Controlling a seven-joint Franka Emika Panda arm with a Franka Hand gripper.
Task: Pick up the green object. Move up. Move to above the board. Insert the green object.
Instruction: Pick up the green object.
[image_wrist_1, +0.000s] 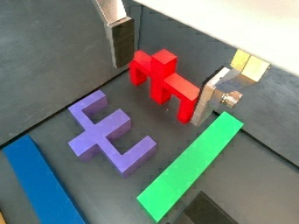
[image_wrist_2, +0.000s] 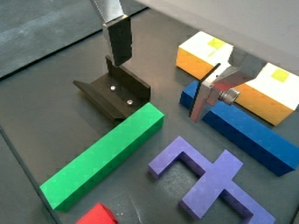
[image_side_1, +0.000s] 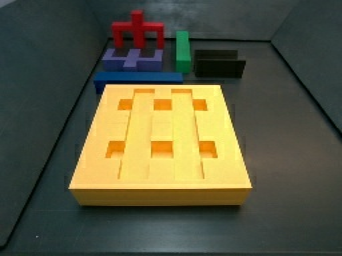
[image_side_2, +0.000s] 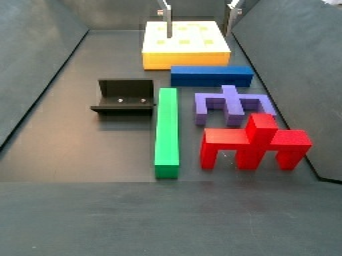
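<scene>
Green object (image_side_2: 166, 132): long plain bar, solid green, rectangular in section, lying flat on the dark floor. In a side view it runs lengthwise between the fixture (image_side_2: 123, 98) and the purple piece (image_side_2: 231, 104), with the red cross-shaped piece (image_side_2: 254, 143) just beside its near end. Both wrist views show it whole and untouched (image_wrist_1: 191, 166) (image_wrist_2: 103, 156), one end close to the fixture (image_wrist_2: 114, 91).

Board (image_side_1: 163, 142): large yellow-orange slab, lengthwise grooves, six square holes in two rows of three, all unfilled. It lies flat, apart from the green object, with the blue block (image_side_2: 211, 75) between them.

Gripper (image_wrist_2: 162, 63): raised above the pieces, jaws spread wide, nothing between them. One silver finger (image_wrist_1: 121, 38) with its dark pad and the other finger (image_wrist_1: 215, 94) show in a wrist view; in a side view the fingertips (image_side_2: 164, 12) hang high above the loose pieces.

Other items: purple piece (image_wrist_1: 107, 136), red piece (image_wrist_1: 165, 78), blue block (image_wrist_2: 247, 136).
</scene>
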